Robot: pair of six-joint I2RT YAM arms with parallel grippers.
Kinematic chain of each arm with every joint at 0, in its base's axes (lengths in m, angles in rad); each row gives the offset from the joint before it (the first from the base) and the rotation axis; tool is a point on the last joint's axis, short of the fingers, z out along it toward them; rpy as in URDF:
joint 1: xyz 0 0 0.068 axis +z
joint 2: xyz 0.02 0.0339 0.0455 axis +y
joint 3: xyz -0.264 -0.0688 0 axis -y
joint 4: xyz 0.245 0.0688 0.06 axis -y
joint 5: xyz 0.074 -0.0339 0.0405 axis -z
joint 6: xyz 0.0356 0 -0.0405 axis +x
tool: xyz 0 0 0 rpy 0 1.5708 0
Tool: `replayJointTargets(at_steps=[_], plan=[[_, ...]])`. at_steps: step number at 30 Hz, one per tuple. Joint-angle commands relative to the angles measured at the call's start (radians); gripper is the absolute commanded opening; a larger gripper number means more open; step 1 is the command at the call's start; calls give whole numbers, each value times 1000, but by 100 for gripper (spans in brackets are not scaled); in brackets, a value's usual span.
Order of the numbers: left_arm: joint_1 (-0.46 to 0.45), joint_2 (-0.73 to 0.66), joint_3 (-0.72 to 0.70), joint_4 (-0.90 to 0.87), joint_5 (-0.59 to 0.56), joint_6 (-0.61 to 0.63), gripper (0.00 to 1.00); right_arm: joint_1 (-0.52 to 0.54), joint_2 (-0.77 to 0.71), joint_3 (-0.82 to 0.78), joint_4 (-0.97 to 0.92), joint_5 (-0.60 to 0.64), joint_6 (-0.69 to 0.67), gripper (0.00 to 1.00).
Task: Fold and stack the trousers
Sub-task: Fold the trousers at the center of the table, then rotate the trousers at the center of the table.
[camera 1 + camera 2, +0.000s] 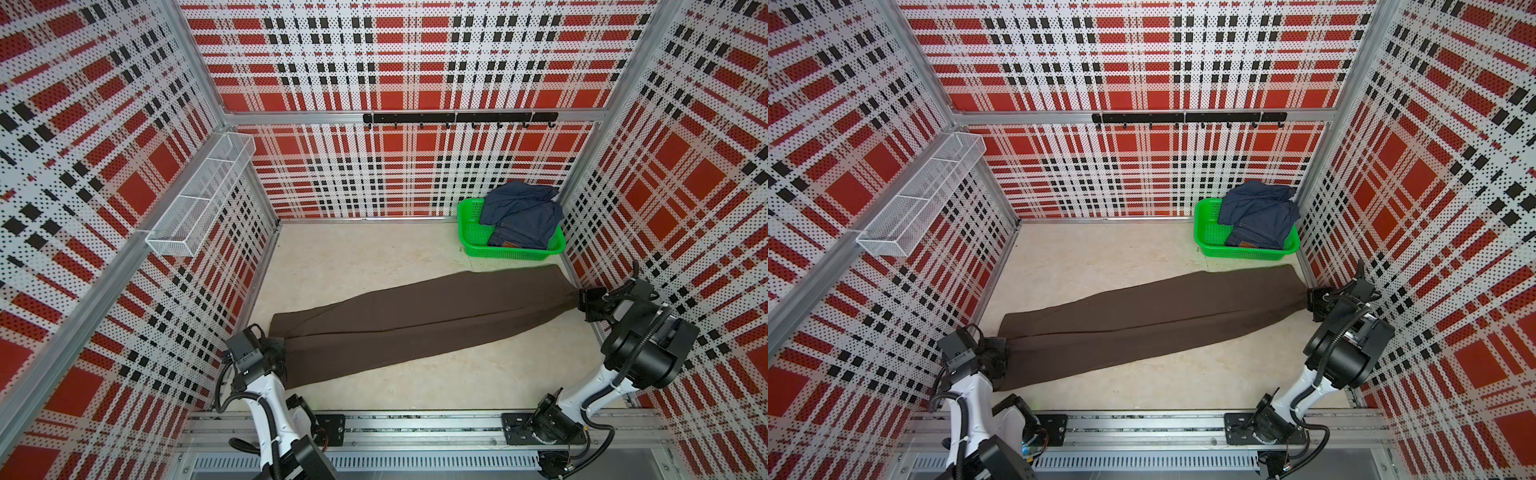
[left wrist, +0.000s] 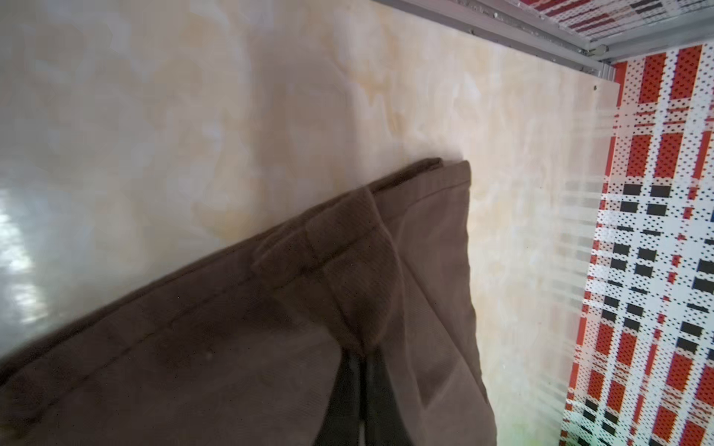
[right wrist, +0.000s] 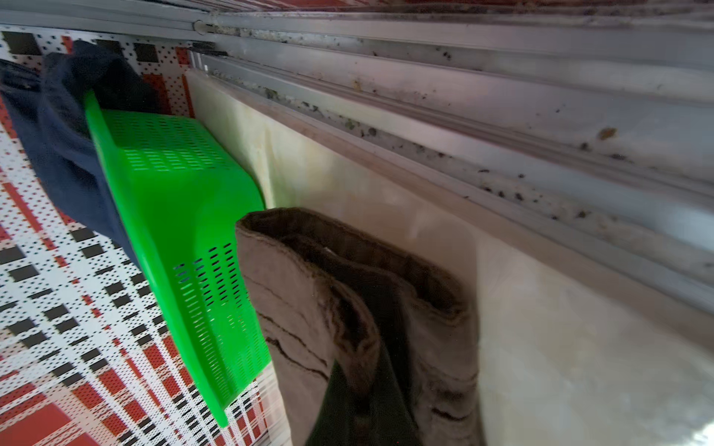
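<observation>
Plaid pegboard walls all round and a pale marbled desk (image 1: 374,257) in the middle, so it's a pretty tight booth. Left fingers (image 1: 275,352) are clamped shut on one end of the trousers (image 1: 415,320), and right fingers (image 1: 582,300) are clamped shut on the opposite end. In both wrist views the brown cloth bunches right at the grip.

From the right wrist view that end looks like the layered leg hems. The left end has what might be a belt loop, so probably the waist, but I wouldn't swear to it.

Between the grips the trousers lie long and flat on the desk, slanting from near left to far right, pulled straight. My read is that's the whole point of holding both ends — take out the slack before one end gets carried over to the other for the first fold.

Further out, a green basket (image 1: 467,232) sits in the far right corner with blue jeans (image 1: 523,216) heaped in it, just beside the trousers' far edge — a lift on that side could snag the rim.
</observation>
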Motion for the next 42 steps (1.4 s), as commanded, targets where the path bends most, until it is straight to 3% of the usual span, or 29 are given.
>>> replayJointTargets(at_steps=[1, 4, 5, 8, 12, 15, 21, 29, 36, 42], plan=[[-15, -49, 16, -2, -106, -47, 0, -30, 14, -19, 60, 97, 2, 0], [-14, -44, 30, -16, -113, -51, 0, -28, -2, -20, 41, 105, -6, 4], [-13, -38, 38, -24, -115, -51, 6, -29, -12, -17, 27, 111, -9, 12], [-14, -44, 79, -44, -113, -51, 35, -29, -55, -3, -9, 131, -13, 25], [-13, -68, 164, -76, -105, -40, 49, -29, -111, 43, -77, 151, -25, 37], [-13, -65, 236, -97, -84, -23, 54, -26, -150, 81, -119, 157, -28, 42], [-73, 1, 266, -28, -68, -40, 53, 82, -174, 168, -196, 186, -72, 48], [-382, 305, 195, 180, -94, -111, 45, 299, -46, 228, -218, 233, -116, 38], [-401, 422, 137, 246, -131, -114, 39, 358, 72, 193, -187, 247, -146, 33], [-402, 501, 107, 288, -202, -67, 37, 358, 120, 162, -201, 280, -170, 35]])
